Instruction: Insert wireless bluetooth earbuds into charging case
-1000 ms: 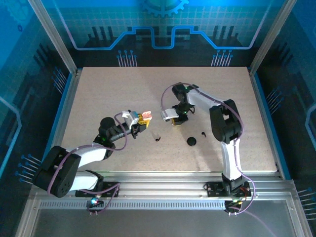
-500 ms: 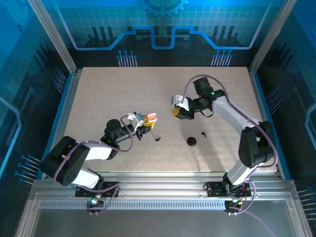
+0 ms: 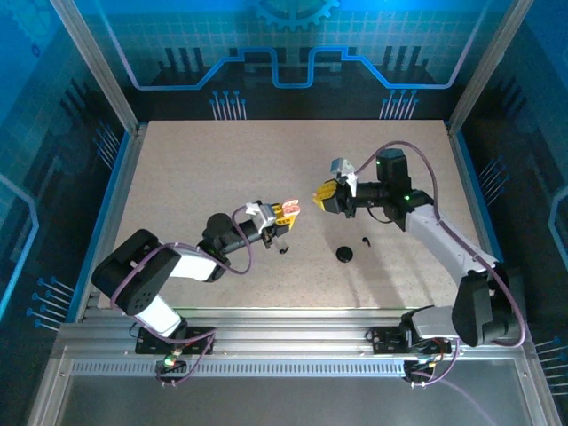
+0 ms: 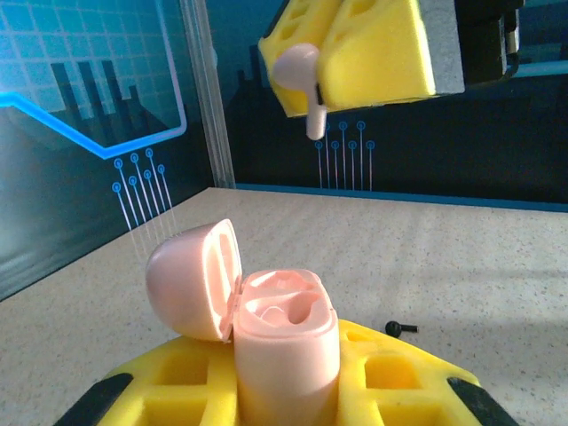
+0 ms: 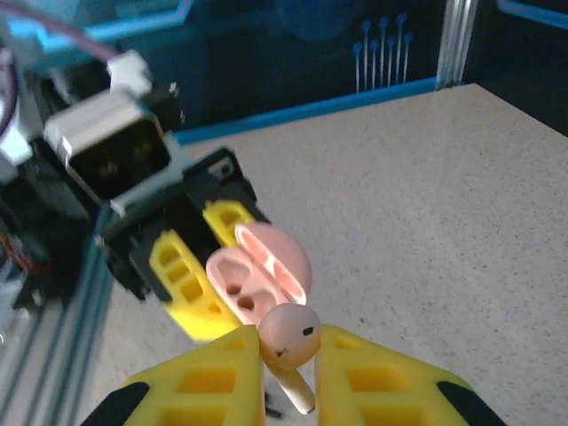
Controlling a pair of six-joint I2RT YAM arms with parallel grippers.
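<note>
Near the open pink hinged plastic charging case (image 4: 286, 351), clamped upright in the left jaws, the right jaws pinch a pale pink stemmed earbud (image 5: 286, 339), not touching it.

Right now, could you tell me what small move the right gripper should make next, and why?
Probably ease the right gripper toward the left gripper, aiming the earbud stem-first at the case: the earbud is gripped, the lid stands open, and a gap separates them.
</note>
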